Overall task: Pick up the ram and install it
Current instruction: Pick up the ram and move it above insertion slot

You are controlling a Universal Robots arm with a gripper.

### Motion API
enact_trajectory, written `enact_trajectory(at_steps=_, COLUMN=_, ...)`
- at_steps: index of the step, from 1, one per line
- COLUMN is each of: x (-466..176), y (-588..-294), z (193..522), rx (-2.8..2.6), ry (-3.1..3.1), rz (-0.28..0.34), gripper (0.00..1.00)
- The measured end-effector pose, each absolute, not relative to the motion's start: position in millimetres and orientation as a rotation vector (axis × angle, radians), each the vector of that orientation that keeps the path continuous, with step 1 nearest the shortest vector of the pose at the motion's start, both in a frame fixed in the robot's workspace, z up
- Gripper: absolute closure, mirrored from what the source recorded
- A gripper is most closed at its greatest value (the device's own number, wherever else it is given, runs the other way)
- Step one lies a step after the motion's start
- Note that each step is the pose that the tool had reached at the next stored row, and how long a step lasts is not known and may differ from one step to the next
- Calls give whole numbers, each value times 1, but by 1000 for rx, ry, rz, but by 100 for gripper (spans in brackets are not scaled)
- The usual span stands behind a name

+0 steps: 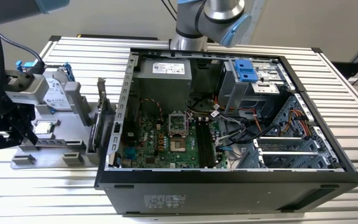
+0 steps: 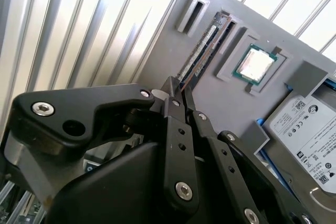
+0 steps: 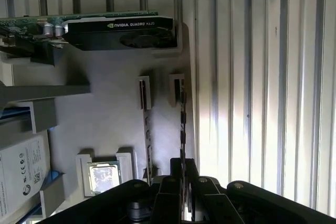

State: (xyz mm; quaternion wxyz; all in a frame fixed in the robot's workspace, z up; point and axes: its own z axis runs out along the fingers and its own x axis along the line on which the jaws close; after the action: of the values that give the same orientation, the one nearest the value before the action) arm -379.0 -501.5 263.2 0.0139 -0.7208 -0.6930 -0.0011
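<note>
Gripper [image 2: 178, 95] over grey parts tray [image 2: 157, 66]. Fingers pinched on near end of ram [image 2: 202, 51], apparently grasping it. Ram held on edge above tray, near processor [image 2: 254, 64], lifted out of its slot. Open computer case [image 1: 229, 186] sits beside tray; dark memory slots [image 1: 205, 140] on its board look unfilled. Judged: ram grasped and lifted, install not done.

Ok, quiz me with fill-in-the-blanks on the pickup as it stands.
1. The ram is held above the gray ____.
2. The fingers are ____ on it.
3. The square chip beside it is a ____.
Missing: tray; shut; processor.
</note>
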Motion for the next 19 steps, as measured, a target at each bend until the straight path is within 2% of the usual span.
enact_trajectory(at_steps=19, x=-379, y=-501, z=275, rx=-2245, ry=-2158, rz=-4, gripper=100)
